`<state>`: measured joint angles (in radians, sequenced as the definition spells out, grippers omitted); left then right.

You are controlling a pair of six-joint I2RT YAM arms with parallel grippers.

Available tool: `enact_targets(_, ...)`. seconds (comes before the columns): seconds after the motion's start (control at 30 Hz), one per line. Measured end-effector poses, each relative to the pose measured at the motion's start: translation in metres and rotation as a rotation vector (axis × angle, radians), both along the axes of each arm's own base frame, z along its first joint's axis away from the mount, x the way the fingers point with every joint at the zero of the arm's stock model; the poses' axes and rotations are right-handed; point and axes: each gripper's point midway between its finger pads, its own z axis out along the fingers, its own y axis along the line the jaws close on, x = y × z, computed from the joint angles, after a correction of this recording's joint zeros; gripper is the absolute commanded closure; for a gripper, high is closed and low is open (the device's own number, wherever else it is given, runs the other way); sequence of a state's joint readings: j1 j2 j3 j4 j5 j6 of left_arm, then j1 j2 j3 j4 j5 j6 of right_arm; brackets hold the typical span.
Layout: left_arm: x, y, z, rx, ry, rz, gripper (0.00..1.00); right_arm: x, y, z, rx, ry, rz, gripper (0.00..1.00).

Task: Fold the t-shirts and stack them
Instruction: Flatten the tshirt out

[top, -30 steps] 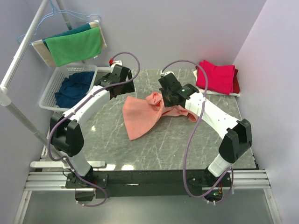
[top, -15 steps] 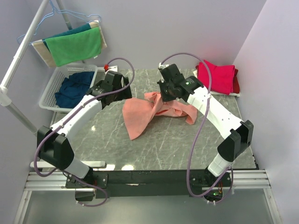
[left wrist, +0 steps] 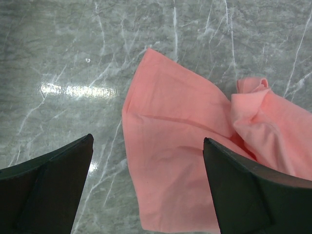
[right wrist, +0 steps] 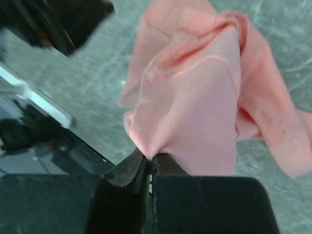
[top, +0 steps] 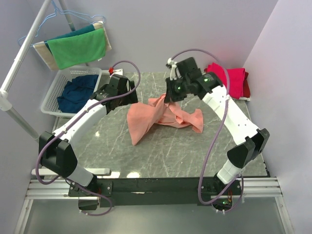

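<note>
Folds of soft salmon-orange t-shirt (top: 141,122) bunched in the clamped right tool (right wrist: 150,162) over marbled desk (top: 170,152); left tool (left wrist: 147,140) gaped wide.

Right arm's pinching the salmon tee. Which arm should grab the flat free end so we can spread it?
Left. The left gripper is open and hovers right over the flat panel of the salmon tee. The right gripper is shut on a bunched fold of it, so it's likely best kept holding.
</note>
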<state>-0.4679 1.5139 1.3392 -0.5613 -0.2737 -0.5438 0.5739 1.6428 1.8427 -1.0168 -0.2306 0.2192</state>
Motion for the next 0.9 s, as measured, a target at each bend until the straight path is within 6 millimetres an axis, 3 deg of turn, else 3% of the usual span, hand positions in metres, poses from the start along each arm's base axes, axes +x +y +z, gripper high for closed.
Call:
enact_targets(0.13,0.0,0.0,0.0,0.0,0.0,0.0,0.01,0.024,-0.007,0.031,0.143,-0.029,-0.057,1.0)
enact_targets(0.23,0.0,-0.002,0.0,-0.009,0.001,-0.01,0.01,0.052,-0.027,0.046,0.218,-0.085,-0.17,1.0)
enact_targets(0.37,-0.004,-0.015,-0.003,-0.058,0.003,-0.069,0.01,0.082,-0.062,0.054,0.26,-0.146,-0.353,1.0)
enact_targets(0.5,-0.022,-0.033,-0.014,-0.105,0.032,-0.174,0.01,0.1,-0.067,0.05,0.266,-0.159,-0.414,1.0)
enact_targets(0.6,-0.041,-0.057,-0.021,-0.113,0.049,-0.267,0.0,0.12,-0.062,0.023,0.244,-0.117,-0.436,1.0)
enact_targets(0.77,-0.073,-0.116,-0.032,-0.125,0.062,-0.435,0.01,0.149,-0.055,-0.057,0.162,0.02,-0.475,1.0)
enact_targets(0.83,-0.082,-0.139,-0.045,-0.11,0.063,-0.482,0.01,0.155,-0.053,-0.087,0.131,0.077,-0.483,1.0)
enact_targets(0.9,-0.086,-0.153,-0.062,-0.09,0.076,-0.498,0.0,0.156,-0.052,-0.105,0.112,0.112,-0.486,1.0)
